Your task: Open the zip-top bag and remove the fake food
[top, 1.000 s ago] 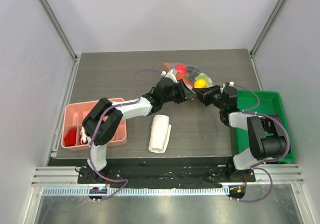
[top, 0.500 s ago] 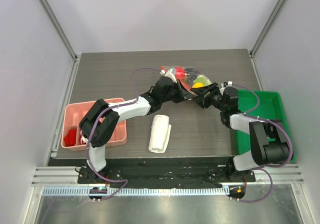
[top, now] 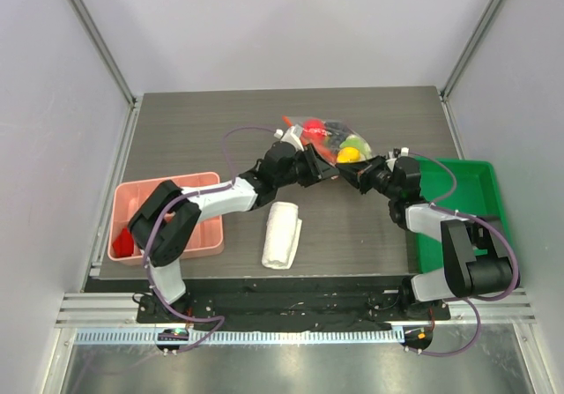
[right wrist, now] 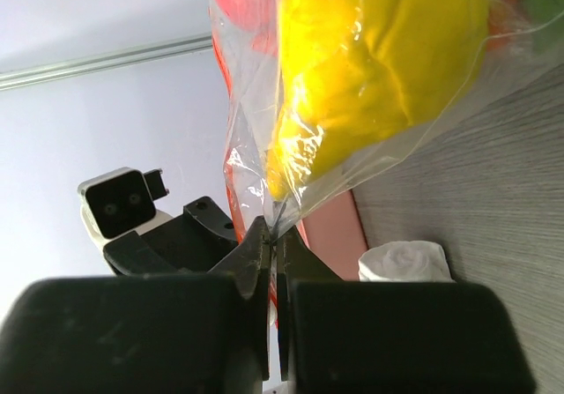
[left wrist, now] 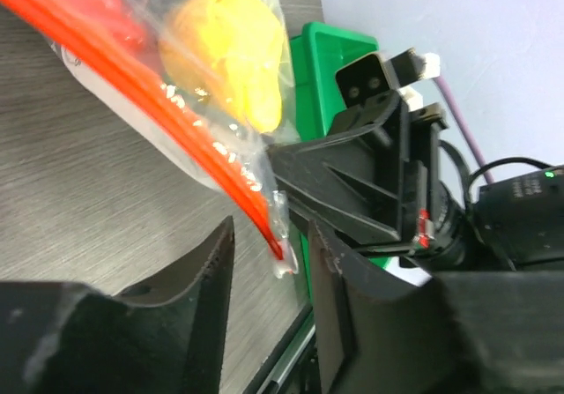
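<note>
The zip-top bag (top: 333, 137) lies at the table's middle back, clear plastic with fake food (top: 349, 154) in red, yellow and green inside. In the left wrist view the end of its orange-red zip strip (left wrist: 264, 213) hangs between the fingers of my open left gripper (left wrist: 271, 266), and neither finger touches it. A yellow fruit (left wrist: 231, 52) shows through the bag above. My right gripper (right wrist: 273, 240) is shut on a fold of the bag's clear plastic, just under the yellow fruit (right wrist: 370, 68). In the top view the left gripper (top: 328, 172) and right gripper (top: 353, 175) meet tip to tip at the bag's near edge.
A rolled white cloth (top: 282, 234) lies near the front, between the arms. The pink compartment tray (top: 169, 185) sits at the left with small red pieces in it. A green bin (top: 471, 202) stands at the right edge, under the right arm.
Both grippers have edged toward the near side under the bag, and the left arm's elbow has swung left. The bag has shifted slightly left.
</note>
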`<act>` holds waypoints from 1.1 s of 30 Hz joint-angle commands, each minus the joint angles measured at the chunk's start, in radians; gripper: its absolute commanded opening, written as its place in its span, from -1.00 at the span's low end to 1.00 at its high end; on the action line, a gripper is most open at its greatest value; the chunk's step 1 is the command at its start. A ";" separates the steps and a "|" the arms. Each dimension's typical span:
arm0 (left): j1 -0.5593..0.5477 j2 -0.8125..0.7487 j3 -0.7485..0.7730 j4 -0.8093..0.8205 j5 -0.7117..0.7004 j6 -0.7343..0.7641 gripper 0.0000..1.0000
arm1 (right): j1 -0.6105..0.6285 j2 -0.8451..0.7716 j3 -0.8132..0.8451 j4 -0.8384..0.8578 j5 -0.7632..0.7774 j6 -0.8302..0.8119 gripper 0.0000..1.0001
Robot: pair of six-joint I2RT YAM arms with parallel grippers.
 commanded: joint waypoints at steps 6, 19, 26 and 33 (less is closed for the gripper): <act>-0.002 -0.101 -0.046 0.071 -0.055 -0.035 -0.31 | 0.004 0.006 -0.003 0.092 -0.005 0.051 -0.98; -0.009 -0.047 -0.034 0.062 -0.002 -0.116 -0.34 | 0.004 -0.014 -0.003 0.062 0.020 0.020 -0.98; -0.019 -0.036 -0.020 0.038 -0.002 -0.117 -0.40 | 0.005 -0.019 0.000 0.051 0.025 0.014 -0.98; -0.024 -0.032 -0.040 0.056 -0.019 -0.136 -0.47 | 0.005 -0.022 -0.002 0.051 0.025 0.012 -0.98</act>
